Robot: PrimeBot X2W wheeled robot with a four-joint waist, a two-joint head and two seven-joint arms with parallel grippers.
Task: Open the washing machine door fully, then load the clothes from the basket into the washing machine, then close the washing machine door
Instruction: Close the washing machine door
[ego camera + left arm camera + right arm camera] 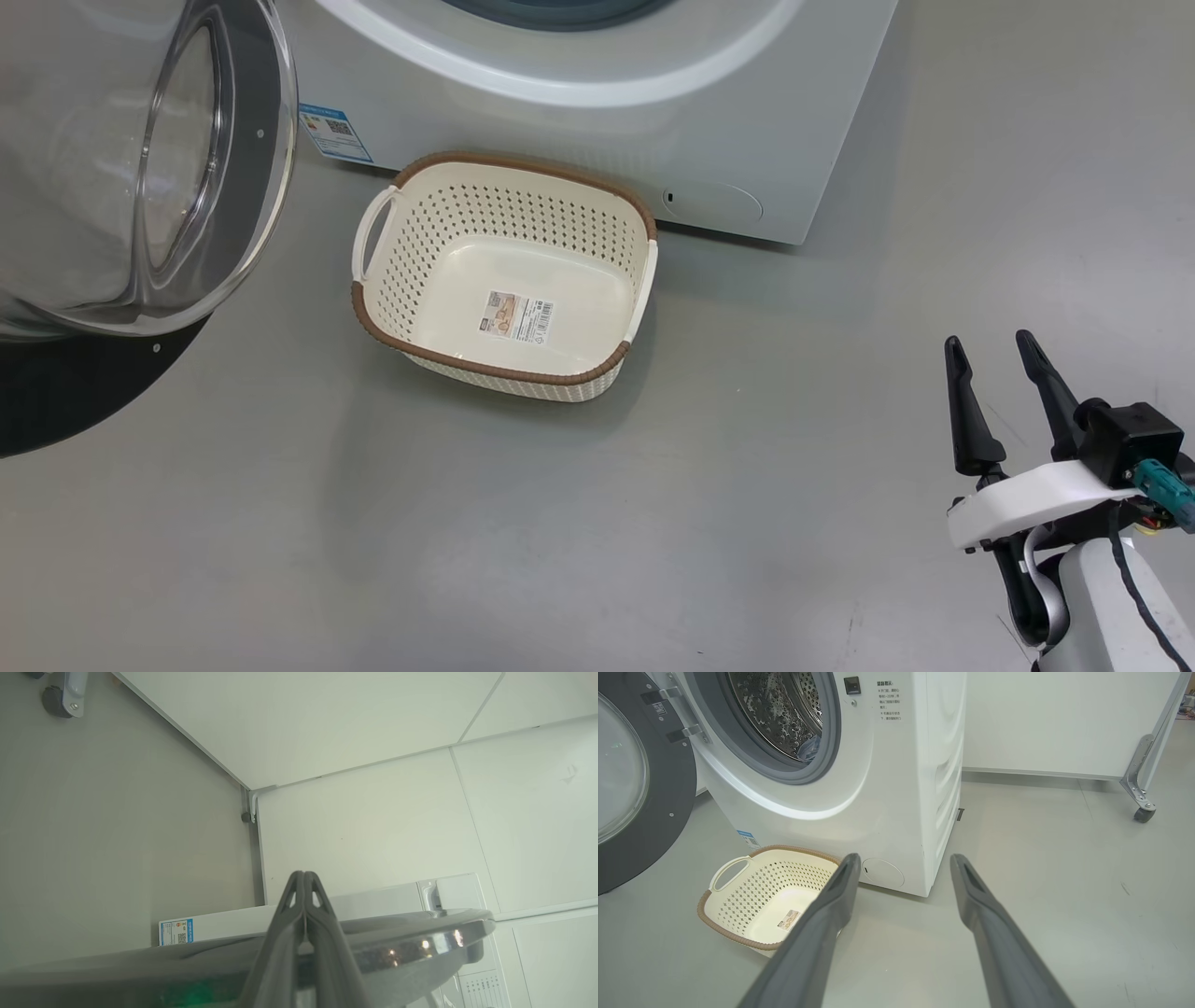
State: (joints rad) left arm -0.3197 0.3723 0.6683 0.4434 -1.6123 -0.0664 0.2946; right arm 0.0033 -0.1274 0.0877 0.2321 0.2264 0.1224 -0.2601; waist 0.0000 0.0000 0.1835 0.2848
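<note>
The washing machine (607, 140) stands at the top of the head view. Its door (65, 392) is swung wide open at the left, glass bowl facing me. The basket (523, 166) sits on the floor before the machine, with just a label sticker inside. In the right wrist view a bit of light blue clothes (810, 749) shows low in the drum. My right gripper (988, 341) is open over bare floor, right of the basket. My left gripper (304, 873) is shut on nothing, its fingers lying across the door's glossy rim (420, 945).
Grey floor spreads around the basket and to the right of the machine. A white panel on a metal leg with a caster (1141, 812) stands at the far right. White wall panels rise behind the machine (373, 830).
</note>
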